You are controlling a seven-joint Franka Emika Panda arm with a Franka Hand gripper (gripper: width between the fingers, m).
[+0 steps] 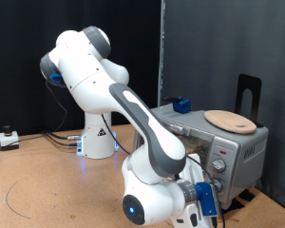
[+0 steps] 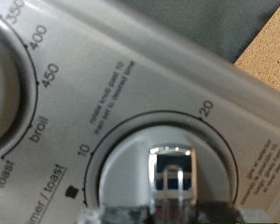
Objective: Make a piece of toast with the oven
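The silver toaster oven [image 1: 239,144] stands at the exterior view's right. Its door is mostly hidden behind my arm. My gripper [image 1: 215,180] is pressed up to the knob panel on the oven's right-hand side. In the wrist view the panel fills the frame: the timer knob [image 2: 173,168] with marks 10 and 20 is straight ahead, and its chrome grip runs down between my dark fingertips [image 2: 117,213] at the frame's edge. My gripper [image 2: 173,213] is shut on that grip. The piece of toast is not in view.
A round light-wood board [image 1: 229,121] lies on top of the oven, with a small blue block [image 1: 183,104] to its left. The temperature dial [image 2: 2,84] sits beside the timer knob. A black stand [image 1: 248,93] rises behind the oven. Cables lie on the table at the exterior view's left.
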